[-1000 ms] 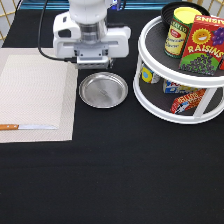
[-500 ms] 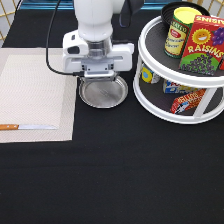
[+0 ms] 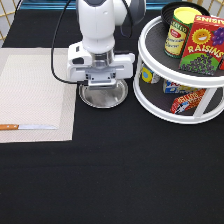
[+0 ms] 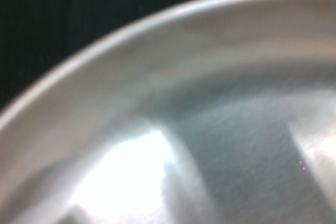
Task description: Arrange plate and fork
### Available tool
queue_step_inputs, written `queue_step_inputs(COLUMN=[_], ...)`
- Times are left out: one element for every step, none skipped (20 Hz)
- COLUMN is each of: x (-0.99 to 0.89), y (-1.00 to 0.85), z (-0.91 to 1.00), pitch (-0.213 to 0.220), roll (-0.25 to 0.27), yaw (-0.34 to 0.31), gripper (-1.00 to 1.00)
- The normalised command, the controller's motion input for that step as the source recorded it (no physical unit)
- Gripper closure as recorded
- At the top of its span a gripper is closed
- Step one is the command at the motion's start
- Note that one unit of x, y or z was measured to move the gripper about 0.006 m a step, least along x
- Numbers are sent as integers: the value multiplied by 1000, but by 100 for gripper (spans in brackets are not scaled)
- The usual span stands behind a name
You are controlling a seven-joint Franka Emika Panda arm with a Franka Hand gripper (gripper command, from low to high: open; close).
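The round shiny silver plate (image 3: 106, 96) lies on the black table, just to the right of the placemat in the exterior view. My gripper (image 3: 102, 83) is low over the plate's far part, and the white hand covers that part of the rim. The wrist view is filled from very close by the plate's raised rim and flat centre (image 4: 172, 130). The fork is out of view.
A beige placemat (image 3: 35, 95) lies at the exterior view's left with a wooden-handled knife (image 3: 27, 127) near its bottom edge. A white two-tier turntable (image 3: 182, 75) at the right holds a can, a raisin box and other groceries.
The arm has moved toward the exterior view's bottom and down, from behind the plate to low over its far part.
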Motion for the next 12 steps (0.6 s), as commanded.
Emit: queue_step_inputs(x=[137, 186, 231, 300, 383, 466, 486, 449, 400, 363, 371, 374], y=[51, 3, 0, 0, 0, -26, -131, -249, -351, -457, -503, -549], z=[-163, -123, -77, 0, 0, 46, 51, 51, 6, 0, 0, 0], pitch=[38, 48, 60, 74, 93, 122, 133, 134, 125, 116, 122, 123], roll=[0, 0, 0, 0, 0, 5, 27, 49, 70, 91, 100, 106], yaw=[-32, -29, -23, -14, -6, -1, 0, 0, 0, 0, 0, 0], gripper=[-100, -100, -100, -100, -100, -100, -100, -100, -100, -100, -100, -100])
